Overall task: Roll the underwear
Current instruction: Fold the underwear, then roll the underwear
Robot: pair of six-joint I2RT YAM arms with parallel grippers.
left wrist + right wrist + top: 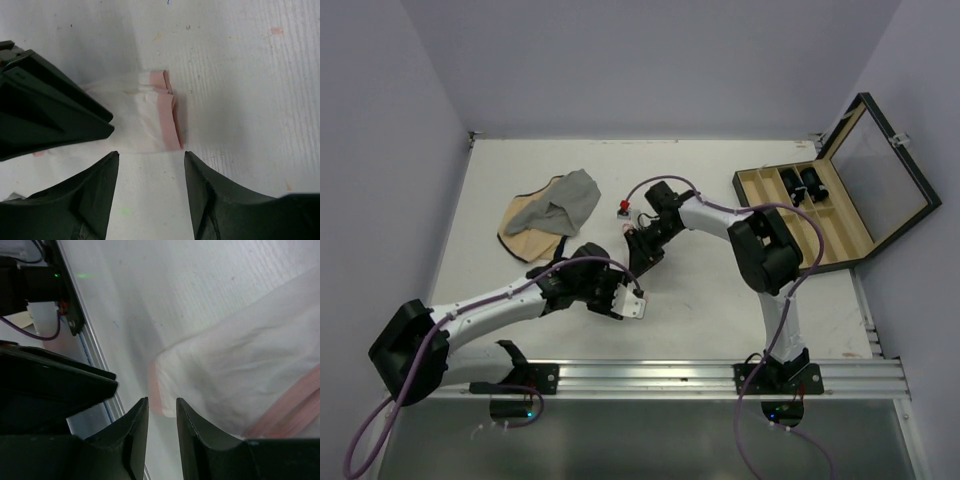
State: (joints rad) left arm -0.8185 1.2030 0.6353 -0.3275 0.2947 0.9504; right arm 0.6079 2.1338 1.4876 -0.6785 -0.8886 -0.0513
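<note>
The underwear (pixel 150 117) lies on the white table (pixel 250 75) at the middle of the left wrist view. It is a small bundle folded over on itself, with its pink trim stacked in layers along the right edge.

Nearest that camera, the left end effector (pixel 151 155) hangs just short of the bundle's lower edge. Its fingers are spread with only bare table between them, so it is released.

The right end effector (pixel 161 400) shows, in its own wrist view, fingers set close with a thin gap and a pale corner of cloth just past the tips. I cannot tell whether a fold is nipped there. In the left wrist view its black body lies over the left part of the bundle.

The fabric looks thin, soft and light. It will likely sag, slide on the smooth table and spring open unless pinned. The layered trim edge seems the best place to take hold, pinching through all the layers at once.

Farther off, in the upper left of the top view, a grey cloth (pixel 578 195) lies partly over a tan cloth (pixel 525 230), well apart from the underwear. At far right stands an open case (pixel 820 215) with divided compartments.
</note>
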